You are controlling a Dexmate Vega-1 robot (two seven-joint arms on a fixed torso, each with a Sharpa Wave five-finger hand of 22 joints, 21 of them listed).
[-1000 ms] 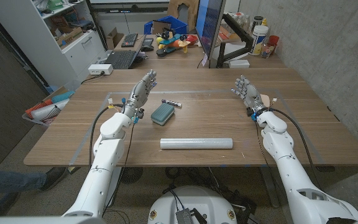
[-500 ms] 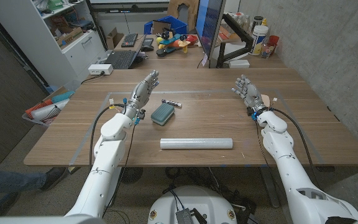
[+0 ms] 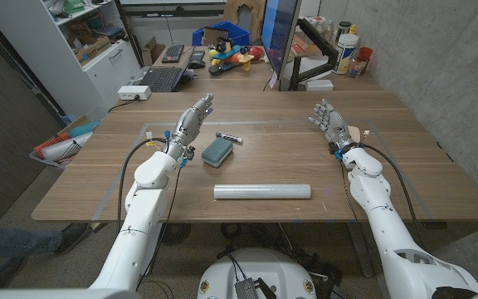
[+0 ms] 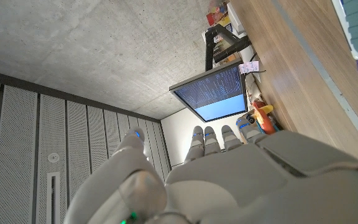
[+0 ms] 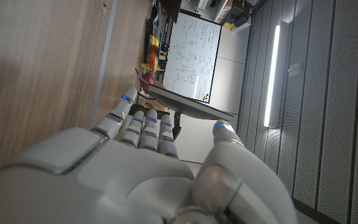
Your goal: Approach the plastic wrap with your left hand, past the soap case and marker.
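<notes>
Across the wooden worktop (image 3: 405, 178) both arms reach in from the near corners, and the task's things lie between them, towards the left.

Largest of these is the plastic wrap (image 3: 262, 192), a long pale roll lying on its side near the front edge, roughly in the middle and well apart from both hands. Behind it and a little to the left sits the soap case (image 3: 217, 151), a small teal box with rounded corners. Just beyond the soap case lies the marker (image 3: 229, 138), a short black-and-white stick, close to the case; whether the two touch is hard to tell from the head view.

The left hand (image 3: 191, 121) is raised above the worktop just left of the soap case and marker, its fingers (image 3: 204, 103) stretched out side by side towards the far edge and holding nothing. In the left wrist view the fingers (image 4: 215, 137) show as a close, straight row past the back of the hand, with a corner of the teal case at the picture's edge.

The right hand (image 3: 329, 121) stands over the right side of the worktop, well apart from the roll, palm upright, fingers (image 5: 143, 124) extended, slightly apart and empty.
</notes>
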